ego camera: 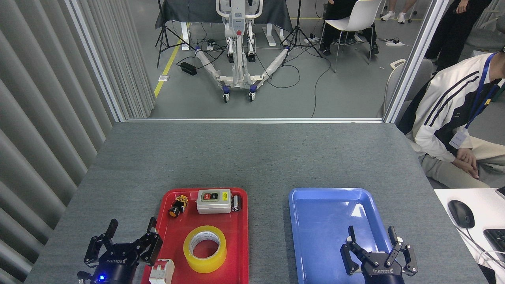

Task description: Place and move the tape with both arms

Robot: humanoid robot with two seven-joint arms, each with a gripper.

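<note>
A grey table (252, 157) is seen from above, with two trays set side by side near its front edge. On the left, a red tray (240, 236) holds the tape (204, 249), a yellow roll lying flat in the near half of the tray with its white core facing up. At the tray's far end a grey switch box (214, 201) is flanked by a small yellow-and-black push button (178, 205) on its left and a small dark part (236, 203) on its right, too small to be identified. A white block (162, 271) at the tray's near left corner is cut off by the bottom edge. The left gripper (131, 230) is held just beside the tray's left rim, its black fingers spread apart and nothing between them. On the right, a blue tray (315, 213) lies bare, and the right gripper (370, 233) is seen over its near right part, fingers likewise spread apart. Both arms are cropped out below the grippers. At the far right, a seated person (449, 106) in a white jacket is partly cut off, beside a computer mouse (461, 213) on a white desk.
</note>
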